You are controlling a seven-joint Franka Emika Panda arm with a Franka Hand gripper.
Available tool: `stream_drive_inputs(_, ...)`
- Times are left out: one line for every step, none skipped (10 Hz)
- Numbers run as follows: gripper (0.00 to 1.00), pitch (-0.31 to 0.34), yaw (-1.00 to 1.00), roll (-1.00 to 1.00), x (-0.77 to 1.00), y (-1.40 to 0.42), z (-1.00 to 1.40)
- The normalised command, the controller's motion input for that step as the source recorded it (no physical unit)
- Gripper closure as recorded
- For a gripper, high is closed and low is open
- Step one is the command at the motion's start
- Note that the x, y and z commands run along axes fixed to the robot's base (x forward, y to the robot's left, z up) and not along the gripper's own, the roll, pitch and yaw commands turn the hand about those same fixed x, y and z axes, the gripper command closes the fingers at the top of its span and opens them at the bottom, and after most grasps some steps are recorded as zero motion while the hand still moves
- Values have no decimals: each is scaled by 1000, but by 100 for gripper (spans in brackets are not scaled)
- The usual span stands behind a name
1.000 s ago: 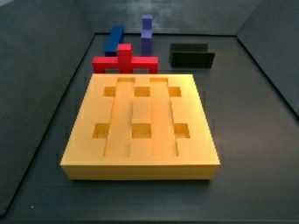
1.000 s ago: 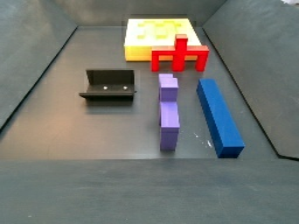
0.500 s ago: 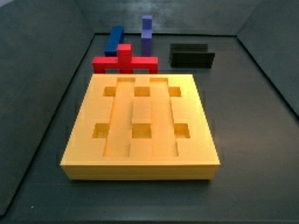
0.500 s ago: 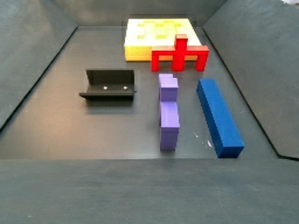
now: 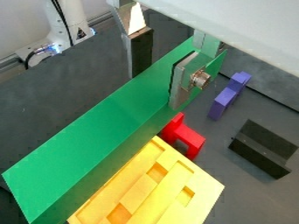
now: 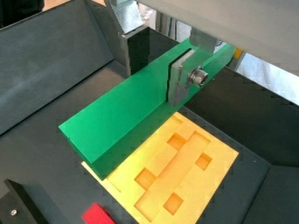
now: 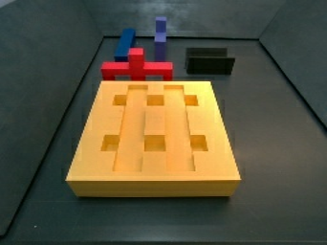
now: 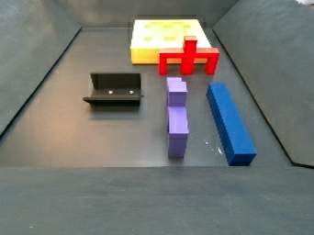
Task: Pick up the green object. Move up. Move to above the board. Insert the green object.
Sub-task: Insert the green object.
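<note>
My gripper (image 6: 158,63) is high above the board (image 6: 176,166), out of both side views, fingers (image 5: 184,77) clamped on the green bar (image 5: 105,140) not far from its middle. It looks stiff, light and smooth; held off-centre, it may tilt.

Gripper (image 5: 163,59) outside both side views; green object (image 5: 111,122) overlaps board (image 5: 176,197).
</note>
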Motion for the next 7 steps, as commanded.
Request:
stream_drive_inputs(100, -83, -131, -19, -6, 0, -529)
stream_drive_inputs(100, -129, 0, 34, -431, 0, -1000)
stream_drive_inputs(100, -54, 0, 0, -569, 0, -1000)
stream_drive_inputs(100, -60, 0, 0, -594, 0, -1000)
stream_drive_inputs(100, -49, 126, -74, -414, 0, -937)
stream_drive_inputs(100, -101, 426, -221, -137, -77, -623)
stream_drive_inputs(100, -143, 423, -234, -83, -123, -546)
